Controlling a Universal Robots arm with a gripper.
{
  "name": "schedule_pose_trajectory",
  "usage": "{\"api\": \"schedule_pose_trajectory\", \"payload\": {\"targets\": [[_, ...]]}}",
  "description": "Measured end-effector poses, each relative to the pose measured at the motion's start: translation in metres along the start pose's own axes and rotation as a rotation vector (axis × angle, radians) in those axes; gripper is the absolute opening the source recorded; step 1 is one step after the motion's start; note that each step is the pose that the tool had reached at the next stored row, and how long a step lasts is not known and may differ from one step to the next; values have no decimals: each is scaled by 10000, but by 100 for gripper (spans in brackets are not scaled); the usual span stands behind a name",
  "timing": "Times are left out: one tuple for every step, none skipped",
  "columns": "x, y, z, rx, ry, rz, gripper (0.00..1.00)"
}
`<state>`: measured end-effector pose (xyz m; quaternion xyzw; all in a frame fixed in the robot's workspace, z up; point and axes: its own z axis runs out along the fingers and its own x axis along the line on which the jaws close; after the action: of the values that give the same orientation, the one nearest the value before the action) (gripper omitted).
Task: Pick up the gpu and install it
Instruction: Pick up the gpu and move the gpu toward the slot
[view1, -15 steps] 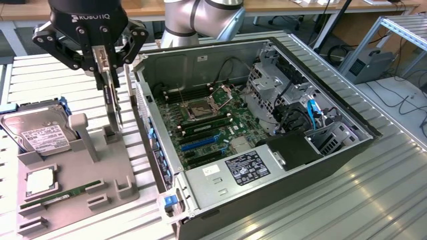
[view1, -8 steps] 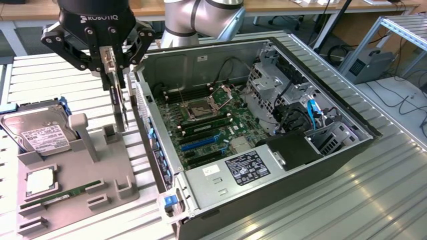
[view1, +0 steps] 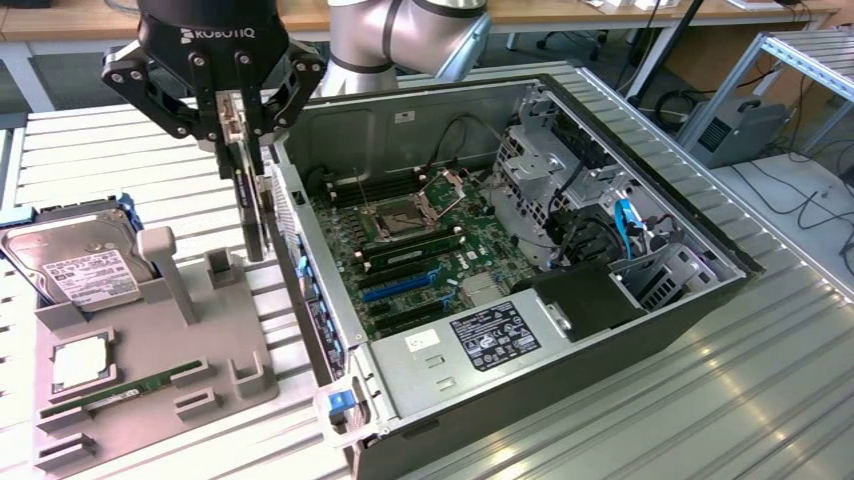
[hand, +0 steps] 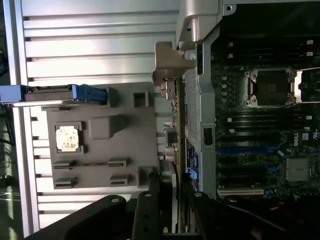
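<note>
My gripper (view1: 230, 118) is shut on the gpu (view1: 251, 215), a thin black card that hangs edge-on below the fingers. It is lifted above the grey holder tray (view1: 234, 345), just outside the open computer case's (view1: 694, 300) rear wall, on the exterior view's left. In the wrist view the gpu (hand: 173, 135) runs as a narrow strip between the tray (hand: 130, 150) and the case wall, with my gripper (hand: 172, 202) clamped on one end. Inside the case lies the motherboard (view1: 414, 250) with its blue expansion slots (view1: 400, 287).
On the tray stand a silver hard drive (view1: 80, 265), a square processor chip (view1: 80, 362) and a green memory stick (view1: 127, 392). The case's drive cage (view1: 547, 170) and cables fill its far side. Ribbed metal table (view1: 641, 420) surrounds everything.
</note>
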<state>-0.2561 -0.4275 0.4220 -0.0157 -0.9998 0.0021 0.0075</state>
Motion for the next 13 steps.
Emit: {"api": "schedule_pose_trajectory", "payload": {"targets": [[-16, -2, 0, 1, 17, 0, 27], [-34, -4, -1, 1, 37, -1, 27], [-50, -6, -1, 2, 55, -1, 27], [-66, -8, -2, 3, 73, -1, 27], [-83, -10, -1, 3, 92, -1, 27], [-97, -11, -2, 4, 110, -1, 27], [-114, -13, -2, 5, 130, -1, 27], [-133, -15, -2, 5, 153, -1, 27], [-150, -17, -2, 6, 174, -1, 27], [-165, -19, -2, 6, 192, -1, 27], [-183, -21, -3, 8, 216, -2, 27], [-210, -24, -3, 8, 250, -1, 27], [-230, -26, -3, 8, 276, -2, 27]]}}
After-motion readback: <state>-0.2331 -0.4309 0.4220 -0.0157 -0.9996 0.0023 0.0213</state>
